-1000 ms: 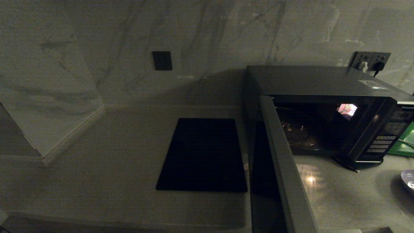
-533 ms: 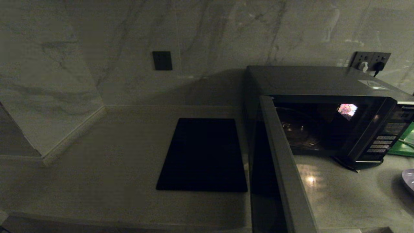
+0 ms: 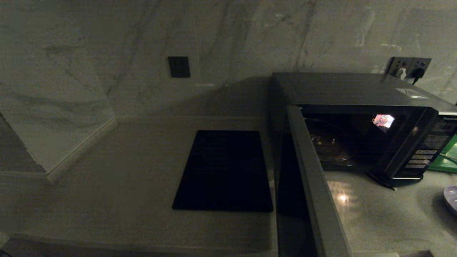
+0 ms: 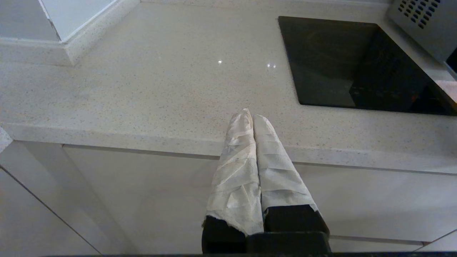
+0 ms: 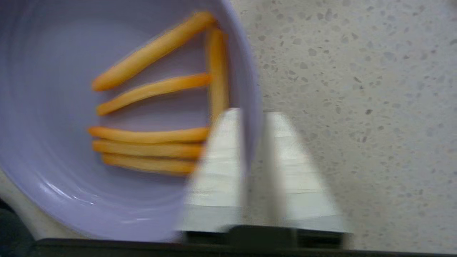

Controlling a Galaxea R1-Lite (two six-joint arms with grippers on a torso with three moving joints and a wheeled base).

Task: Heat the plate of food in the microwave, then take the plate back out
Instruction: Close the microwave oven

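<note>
The microwave [image 3: 357,92] stands at the right of the counter, its door [image 3: 310,185] swung wide toward me and its lit cavity holding only the glass turntable [image 3: 328,146]. The plate of food [image 3: 450,198] shows as a pale sliver at the far right edge of the head view. In the right wrist view the lilac plate [image 5: 53,107] carries several orange sticks [image 5: 150,135]. My right gripper [image 5: 254,117] straddles its rim, one finger inside, one outside, opening. My left gripper [image 4: 251,116] is shut and empty at the counter's front edge.
A flat black cooktop [image 3: 225,171] lies left of the microwave door. Something green [image 3: 446,157] sits right of the microwave. A wall socket [image 3: 408,67] with a plug is behind it. A marble wall corner juts in at the left.
The plate's sliver at the right edge of the head view has slid slightly further right. The microwave and its door have not moved.
</note>
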